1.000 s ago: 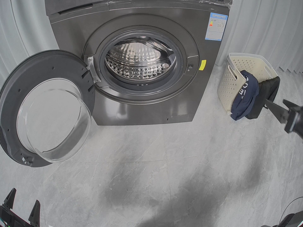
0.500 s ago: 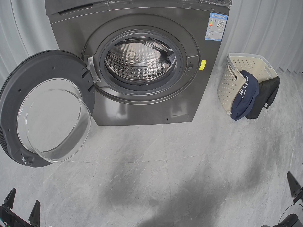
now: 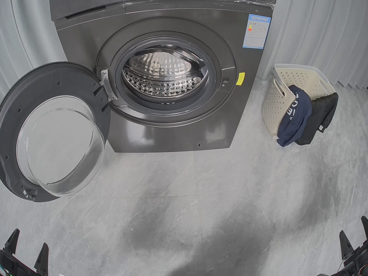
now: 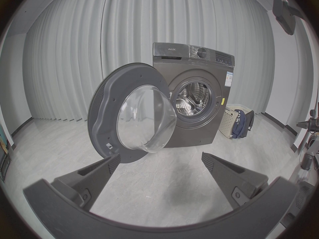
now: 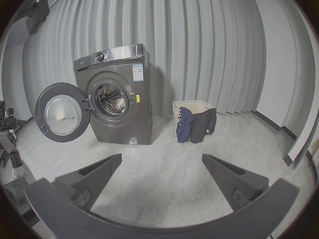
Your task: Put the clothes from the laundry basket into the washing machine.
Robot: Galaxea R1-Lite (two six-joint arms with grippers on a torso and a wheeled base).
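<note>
The left claw (image 3: 30, 239) and right claw (image 3: 352, 227) are held released and empty. A navy garment (image 3: 294, 115) and a black garment (image 3: 320, 115), judged light and limp, are draped over the laundry basket (image 3: 303, 69) rim beside the washing machine (image 3: 165, 135); they are best pinched at the fold.

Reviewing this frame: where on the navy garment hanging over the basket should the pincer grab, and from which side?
Probably the fold of the navy garment where it drapes over the rim of the laundry basket, coming from above with the open right pincer, the nearer one. The cloth bunches there and hangs free below, beside the black garment.
</note>
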